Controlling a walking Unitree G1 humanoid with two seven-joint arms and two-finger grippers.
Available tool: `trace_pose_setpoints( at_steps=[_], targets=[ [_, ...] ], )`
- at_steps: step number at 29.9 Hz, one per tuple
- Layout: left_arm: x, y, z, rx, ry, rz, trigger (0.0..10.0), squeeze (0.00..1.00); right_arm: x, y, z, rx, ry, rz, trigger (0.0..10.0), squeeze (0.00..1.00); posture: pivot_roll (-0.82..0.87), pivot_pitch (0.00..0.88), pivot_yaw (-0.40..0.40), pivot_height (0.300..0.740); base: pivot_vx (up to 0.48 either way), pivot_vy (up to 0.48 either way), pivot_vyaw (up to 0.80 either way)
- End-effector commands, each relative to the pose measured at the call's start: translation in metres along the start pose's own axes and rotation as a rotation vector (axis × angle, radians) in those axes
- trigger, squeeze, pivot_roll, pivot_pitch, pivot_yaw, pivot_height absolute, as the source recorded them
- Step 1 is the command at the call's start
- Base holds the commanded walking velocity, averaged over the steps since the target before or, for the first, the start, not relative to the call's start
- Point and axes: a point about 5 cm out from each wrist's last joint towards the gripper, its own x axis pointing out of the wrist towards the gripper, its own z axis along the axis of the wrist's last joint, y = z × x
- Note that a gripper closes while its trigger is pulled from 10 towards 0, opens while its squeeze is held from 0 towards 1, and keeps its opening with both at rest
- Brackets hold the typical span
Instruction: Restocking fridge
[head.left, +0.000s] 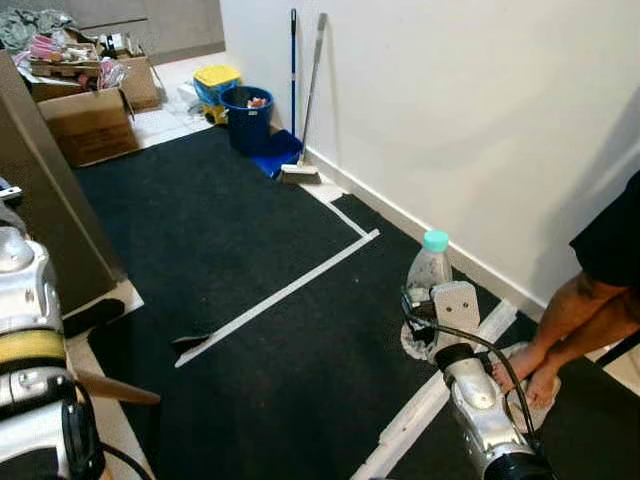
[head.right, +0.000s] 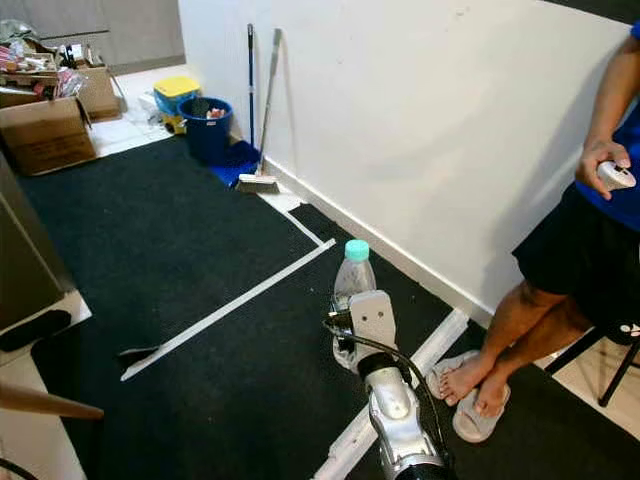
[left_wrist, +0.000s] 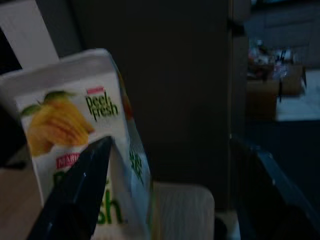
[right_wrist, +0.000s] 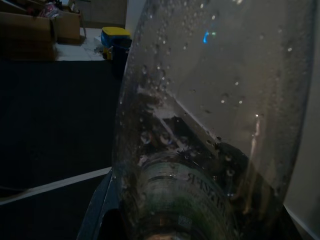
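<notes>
My right gripper is shut on a clear water bottle with a teal cap and holds it upright over the black carpet, near the white wall. The bottle's wet side is very close in the right wrist view. A white Peel Fresh mango juice carton leans behind one black finger of my left gripper. The other finger stands well apart from the carton, so the jaws are open. The dark fridge side rises at my left, by the silver left arm.
A person's bare legs in slippers are close on the right, a hand holding a controller. White tape lines cross the carpet. A blue bucket, a broom and cardboard boxes stand at the far end.
</notes>
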Motion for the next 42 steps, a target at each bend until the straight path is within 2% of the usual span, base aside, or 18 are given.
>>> trace_pose_setpoints(
  at_steps=[1, 3, 7, 9, 11, 12, 13, 17, 20, 22, 24, 29, 31, 32, 34, 37, 40, 42],
  targets=[
    [0.008, 0.009, 0.007, 0.004, -0.020, 0.017, 10.0, 0.00, 0.000, -0.002, 0.000, 0.002, -0.008, -0.010, 10.0, 0.00, 0.05, 0.007, -0.049, 0.740, 0.000, 0.000, 0.00],
    [0.018, 0.023, 0.025, -0.002, -0.088, 0.040, 10.0, 0.00, -0.002, -0.004, 0.000, 0.006, -0.009, -0.024, 10.0, 0.00, 0.05, 0.010, -0.044, 0.740, 0.000, 0.000, 0.00],
    [0.018, 0.026, 0.028, -0.013, -0.105, 0.039, 10.0, 0.00, -0.002, -0.004, 0.000, 0.007, -0.009, -0.026, 10.0, 0.00, 0.05, 0.010, -0.044, 0.740, 0.000, 0.000, 0.00],
    [0.016, 0.027, 0.033, -0.010, -0.141, 0.033, 10.0, 0.00, -0.003, -0.004, -0.001, 0.007, -0.007, -0.027, 10.0, 0.00, 0.05, 0.016, -0.041, 0.740, 0.000, 0.000, 0.00],
    [0.006, 0.032, 0.046, 0.068, -0.283, 0.060, 10.0, 0.00, -0.004, -0.003, -0.002, 0.007, -0.005, -0.023, 10.0, 0.00, 0.06, 0.020, -0.044, 0.740, 0.000, 0.000, 0.00],
    [0.006, 0.032, 0.046, 0.068, -0.283, 0.060, 10.0, 0.00, -0.004, -0.003, -0.002, 0.007, -0.005, -0.023, 10.0, 0.00, 0.06, 0.020, -0.044, 0.740, 0.000, 0.000, 0.00],
    [0.001, 0.033, 0.054, 0.085, -0.345, 0.073, 10.0, 0.00, -0.003, -0.003, -0.002, 0.008, -0.005, -0.020, 10.0, 0.00, 0.06, 0.021, -0.047, 0.740, 0.000, 0.000, 0.00],
    [-0.004, 0.038, 0.071, 0.081, -0.424, 0.092, 10.0, 0.00, -0.002, -0.002, -0.001, 0.008, -0.007, -0.015, 10.0, 0.00, 0.07, 0.019, -0.050, 0.740, 0.000, 0.000, 0.00],
    [-0.004, 0.043, 0.096, 0.054, -0.514, 0.115, 10.0, 0.00, 0.000, -0.002, 0.001, 0.006, -0.010, -0.010, 10.0, 0.00, 0.07, 0.017, -0.049, 0.740, 0.000, 0.000, 0.00],
    [-0.002, 0.042, 0.101, 0.036, -0.512, 0.109, 10.0, 0.00, 0.001, -0.002, 0.001, 0.006, -0.010, -0.011, 10.0, 0.00, 0.07, 0.016, -0.049, 0.740, 0.000, 0.000, 0.00],
    [0.008, 0.036, 0.097, -0.013, -0.403, 0.062, 10.0, 0.00, 0.001, -0.002, 0.001, 0.006, -0.010, -0.012, 10.0, 0.00, 0.07, 0.016, -0.047, 0.740, 0.000, 0.000, 0.00],
    [0.018, 0.025, 0.087, -0.051, -0.277, -0.027, 10.0, 0.00, 0.001, -0.001, 0.001, 0.007, -0.011, -0.011, 10.0, 0.00, 0.07, 0.016, -0.049, 0.740, 0.000, 0.000, 0.00],
    [0.030, 0.012, 0.084, -0.103, -0.169, -0.141, 10.0, 0.00, 0.002, 0.001, 0.002, 0.008, -0.014, -0.008, 10.0, 0.00, 0.07, 0.015, -0.045, 0.740, 0.000, 0.000, 0.00],
    [0.030, 0.012, 0.084, -0.103, -0.169, -0.141, 10.0, 0.00, 0.002, 0.001, 0.002, 0.008, -0.014, -0.008, 10.0, 0.00, 0.07, 0.015, -0.045, 0.740, 0.000, 0.000, 0.00],
    [0.037, 0.008, 0.090, -0.099, -0.140, -0.229, 10.0, 0.00, 0.002, 0.000, 0.003, 0.010, -0.017, -0.013, 10.0, 0.00, 0.07, 0.016, -0.044, 0.740, 0.000, 0.000, 0.00],
    [0.039, 0.008, 0.093, -0.098, -0.135, -0.260, 10.0, 0.00, 0.002, -0.001, 0.003, 0.010, -0.017, -0.016, 10.0, 0.00, 0.07, 0.016, -0.042, 0.740, 0.000, 0.000, 0.00],
    [0.049, 0.025, 0.107, -0.032, -0.173, -0.227, 10.0, 0.00, 0.001, -0.003, 0.002, 0.009, -0.015, -0.020, 10.0, 0.00, 0.07, 0.019, -0.035, 0.740, 0.000, 0.000, 0.00],
    [0.051, 0.029, 0.110, -0.010, -0.187, -0.212, 10.0, 0.00, 0.001, -0.003, 0.001, 0.008, -0.014, -0.021, 10.0, 0.00, 0.07, 0.019, -0.034, 0.740, 0.000, 0.000, 0.00]
  ],
)
